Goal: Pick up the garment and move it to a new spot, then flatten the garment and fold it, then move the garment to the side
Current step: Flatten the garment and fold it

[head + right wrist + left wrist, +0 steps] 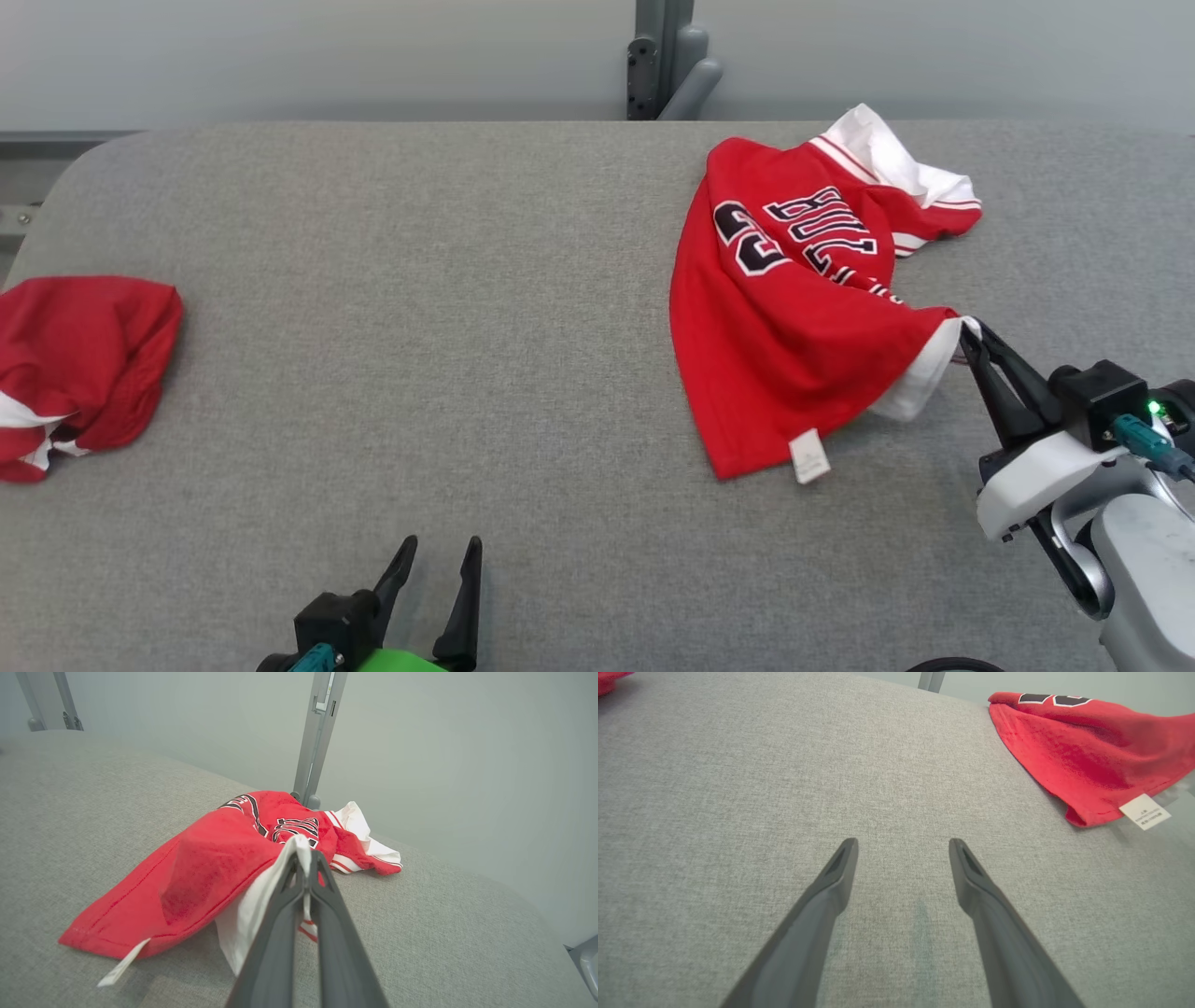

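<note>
Red jersey [784, 317] lies near the far right corner of the worktop [420, 280]; our right gripper [968, 329] pinches its white edge, our left gripper [443, 544] hovers wide by the front edge.

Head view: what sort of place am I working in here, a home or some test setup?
Most likely a lab or test cell: a grey fabric-covered table holding the red jersey, a bare pale wall behind it, and a grey metal post at the far edge.
</note>
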